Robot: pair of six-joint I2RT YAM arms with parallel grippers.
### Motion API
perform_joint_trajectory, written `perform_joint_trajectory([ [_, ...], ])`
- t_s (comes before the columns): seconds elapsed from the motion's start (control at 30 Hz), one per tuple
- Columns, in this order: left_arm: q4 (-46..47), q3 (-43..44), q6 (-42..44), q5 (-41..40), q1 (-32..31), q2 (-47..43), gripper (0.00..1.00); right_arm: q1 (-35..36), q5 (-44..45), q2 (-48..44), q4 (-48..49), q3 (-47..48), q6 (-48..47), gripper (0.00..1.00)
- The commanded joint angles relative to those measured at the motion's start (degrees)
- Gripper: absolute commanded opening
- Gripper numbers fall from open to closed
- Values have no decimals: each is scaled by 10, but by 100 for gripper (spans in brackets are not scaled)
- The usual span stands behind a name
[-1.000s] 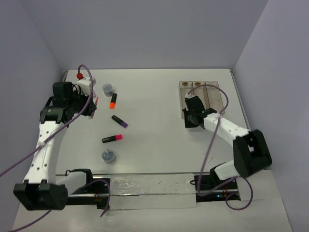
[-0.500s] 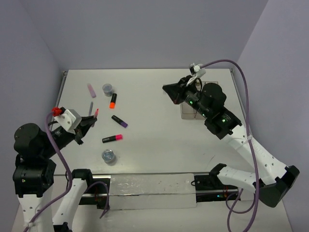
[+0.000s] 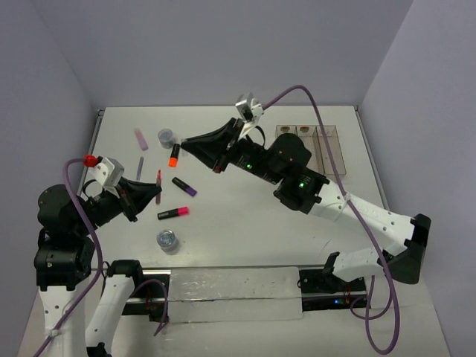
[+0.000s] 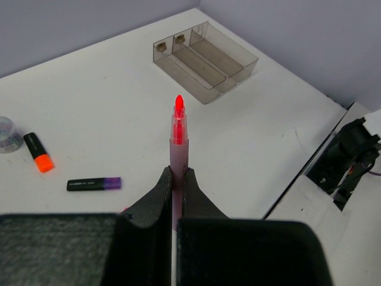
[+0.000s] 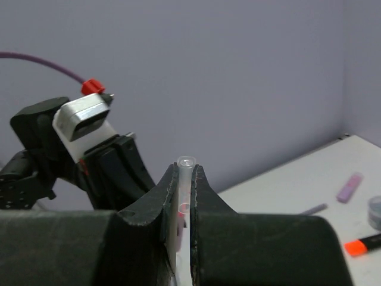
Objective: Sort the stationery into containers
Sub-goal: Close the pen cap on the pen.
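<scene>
bright even light, soft shadows

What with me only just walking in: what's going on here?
The left claw grips a pink pen, red tip bared, held above the table. The right claw pinches a small clear piece, perhaps its cap, raised opposite. An orange highlighter, a purple one, a pink one and two pots lie on the table; the three bins look empty.

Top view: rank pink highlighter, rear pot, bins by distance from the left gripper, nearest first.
1. Pink highlighter, just right of the left gripper.
2. Rear pot, far side, beside the orange highlighter.
3. Bins, far right corner.
</scene>
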Motion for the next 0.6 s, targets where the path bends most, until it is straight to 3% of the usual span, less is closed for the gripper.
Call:
perform_joint_trajectory([
  [0.0, 60, -19, -55, 34, 2, -23, 0, 33, 5, 20, 86, 33, -6, 0],
  [0.57, 117, -48, -117, 51, 2, -37, 0, 55, 10, 91, 74, 76, -3, 0],
])
